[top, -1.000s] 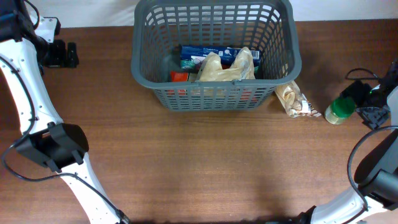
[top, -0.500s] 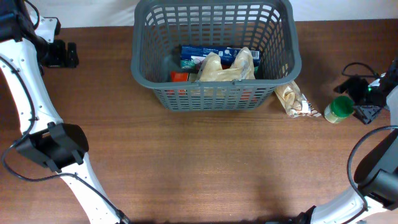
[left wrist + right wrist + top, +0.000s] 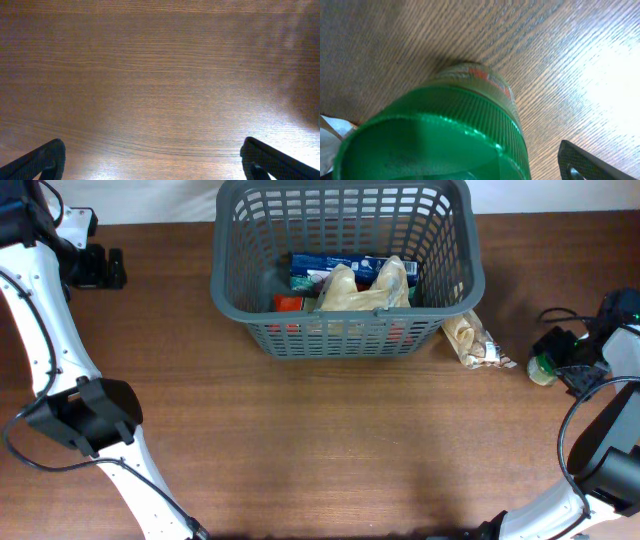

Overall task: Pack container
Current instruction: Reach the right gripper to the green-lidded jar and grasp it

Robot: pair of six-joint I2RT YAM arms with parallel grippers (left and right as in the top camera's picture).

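Note:
The dark grey basket stands at the back middle of the table. It holds a blue box, tan bags and a red item. A green-lidded jar lies on the table at the right and fills the right wrist view. My right gripper is open and straddles the jar; only one finger shows, apart from the lid. My left gripper is open and empty over bare wood at the far back left.
A clear snack bag lies against the basket's right front corner, between the basket and the jar. Its crinkled edge shows in the right wrist view. A black cable loops near the right arm.
My right gripper has moved left and down over the green-lidded jar, which it now partly covers in the overhead view. The left arm and the basket have not moved.

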